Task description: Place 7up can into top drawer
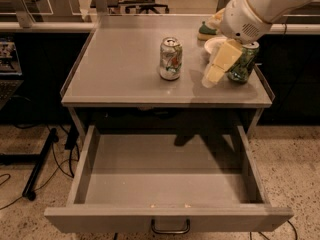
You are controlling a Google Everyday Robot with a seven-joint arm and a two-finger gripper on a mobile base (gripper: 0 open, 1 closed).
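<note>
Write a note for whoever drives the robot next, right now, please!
Hand: above the right side of the table, just left of the green can, apart from the 7up can.
7up can: upright near the middle of the table, not grasped.
Top drawer: pulled open, nothing inside.
Done: the drawer is open.
Left: grasp the 7up can, not the green one, carry it over the drawer and set it inside.
</note>
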